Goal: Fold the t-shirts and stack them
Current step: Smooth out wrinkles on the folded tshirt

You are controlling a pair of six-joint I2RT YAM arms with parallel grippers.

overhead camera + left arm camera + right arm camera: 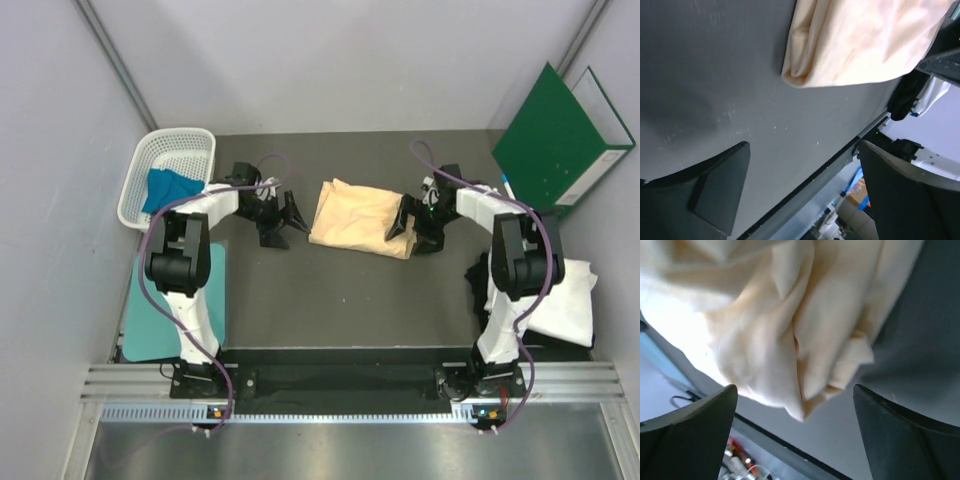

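Down at the near edge, a flat teal sheet (165, 300) lies by the left arm's base. By the right arm's base the white t-shirt (565, 300) waits folded flat, with the dark t-shirt (479, 272) beneath it.

Mid-table, here's the action: the peach t-shirt (360, 215) lies as a compact, lumpy bundle between the two arms. The left gripper (283, 222) stands spread and empty, near the shirt's left edge but apart from it. The right gripper (408, 230) is right up at the shirt's right edge, jaws wide, gripping nothing.

I'd call this a pause between folds on the peach one. It's roughly doubled over but not tidy. The next move is for both grippers to draw back and close empty, leaving the shirt where it lies.

Farther back, the blue t-shirt (170, 188) sits in the white basket (205, 140), and the green folder (555, 135) leans in the far right corner.

Only the top view gives that whole layout. The left wrist view adds the shirt's rolled corner, with bare table between its fingers (720, 185). The right wrist view shows bunched layers reaching between its fingers (695, 425), unpinched.
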